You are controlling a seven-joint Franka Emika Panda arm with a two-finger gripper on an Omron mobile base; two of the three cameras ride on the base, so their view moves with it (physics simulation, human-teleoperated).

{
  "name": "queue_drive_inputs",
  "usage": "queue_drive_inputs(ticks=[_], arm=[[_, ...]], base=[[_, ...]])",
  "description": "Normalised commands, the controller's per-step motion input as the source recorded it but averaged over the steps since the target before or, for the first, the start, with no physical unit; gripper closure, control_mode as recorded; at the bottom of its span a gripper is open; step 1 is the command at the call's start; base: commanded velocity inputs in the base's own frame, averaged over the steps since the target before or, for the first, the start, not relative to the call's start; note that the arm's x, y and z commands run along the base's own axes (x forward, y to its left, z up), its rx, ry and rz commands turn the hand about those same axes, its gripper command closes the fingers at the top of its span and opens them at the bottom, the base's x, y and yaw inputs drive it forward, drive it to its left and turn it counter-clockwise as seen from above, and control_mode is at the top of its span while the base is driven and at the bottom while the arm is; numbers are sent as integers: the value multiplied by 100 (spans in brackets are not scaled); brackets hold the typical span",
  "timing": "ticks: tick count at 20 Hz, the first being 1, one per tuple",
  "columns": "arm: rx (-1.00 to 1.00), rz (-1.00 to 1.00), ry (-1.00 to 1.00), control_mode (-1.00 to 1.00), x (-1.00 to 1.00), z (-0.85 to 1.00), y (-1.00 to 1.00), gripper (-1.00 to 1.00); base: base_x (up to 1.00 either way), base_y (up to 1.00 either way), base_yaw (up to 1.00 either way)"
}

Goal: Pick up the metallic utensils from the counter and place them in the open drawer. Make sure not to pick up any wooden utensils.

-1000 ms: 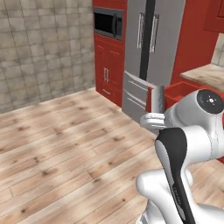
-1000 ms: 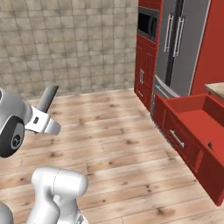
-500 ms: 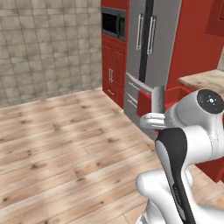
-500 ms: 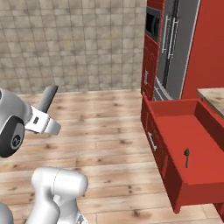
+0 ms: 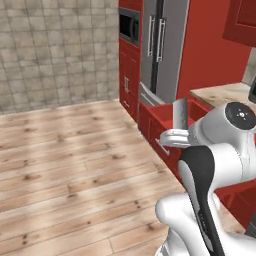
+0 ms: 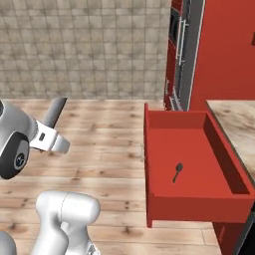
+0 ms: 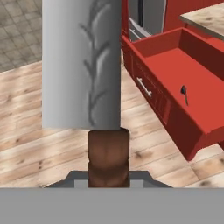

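Drawer (image 5: 159, 116), deep red box with a small silver handle, stands pulled out from the red cabinet run in the left base view, just beyond the white arm; the grey-bladed knife (image 5: 180, 114) rises upright in front of it, above the gripper (image 5: 176, 136), clamped on its handle. Beige marbled stone counter (image 5: 222, 93) lies behind the drawer.

Right base view: drawer (image 6: 196, 201) open beside the counter (image 6: 238, 119); inside it, on the red floor near the middle, one slim dark metal spoon (image 6: 177, 172). Knife (image 6: 54, 112) tilts well left of the drawer.

Hand view: knife (image 7: 82, 63), brown handle down, pinched between the fingers; drawer (image 7: 154, 94) to its right, spoon (image 7: 184, 92) inside.
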Motion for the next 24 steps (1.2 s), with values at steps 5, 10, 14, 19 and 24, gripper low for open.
queue_drive_inputs(ticks=[5,10,14,19,24], arm=[[0,0,0,100,0,0,0,100],[0,0,0,100,0,0,0,100],[0,0,0,100,0,0,0,100],[0,0,0,100,0,0,0,100],[0,0,0,100,0,0,0,100]], base=[[-59,-80,11],[6,-85,8],[32,-77,13],[23,-68,14],[57,-5,4]])
